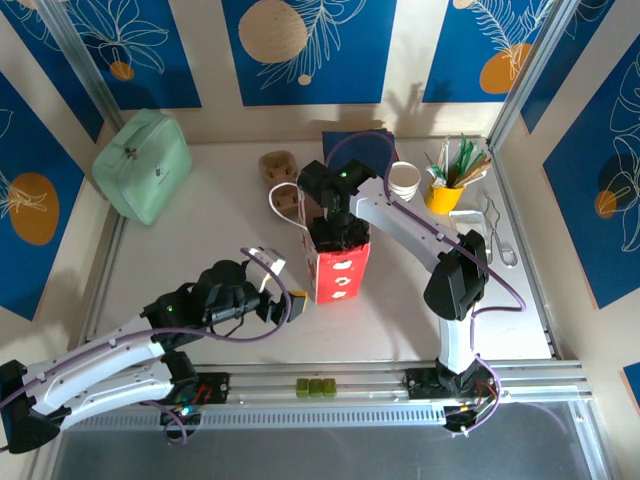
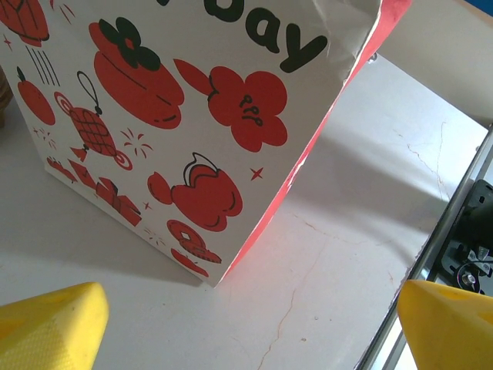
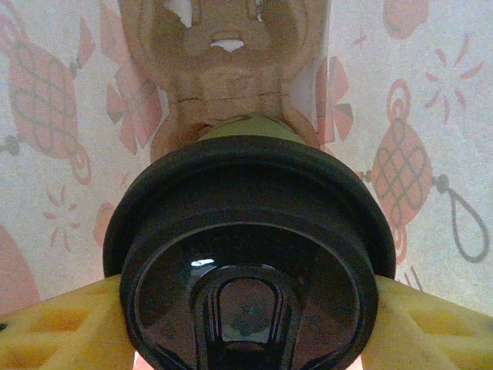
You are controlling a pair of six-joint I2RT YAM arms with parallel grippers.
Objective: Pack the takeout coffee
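Black and glossy, the round lid [image 3: 248, 254] of the takeout coffee [image 3: 246, 129] sits clamped between the yellow fingers [image 3: 62, 327] of the right gripper [image 3: 250, 324], one pad pressed to each side of the rim. Just past the lid a narrow band of olive-green cup wall shows. Beyond that, further from the fingers, lies a brown pulp carrier [image 3: 223, 69]. Thin printed paper surrounds the gripper on all sides, so the cup is already down inside the paper bag [image 1: 340, 272], and from above the right gripper [image 1: 335, 222] reaches into the bag's open mouth. Judging from this, the packing is well along: the coffee is in the bag but not yet let go. What is left is to seat it, open the fingers and lift clear. I cannot tell whether the cup base already rests in the carrier. The lid looks fully seated and level, with a raised sip tab nearest the wrist. The left gripper [image 2: 254, 327] hangs wide open and holds nothing, with the bag's lower corner just ahead of its fingertips above bare table [image 2: 362, 216].
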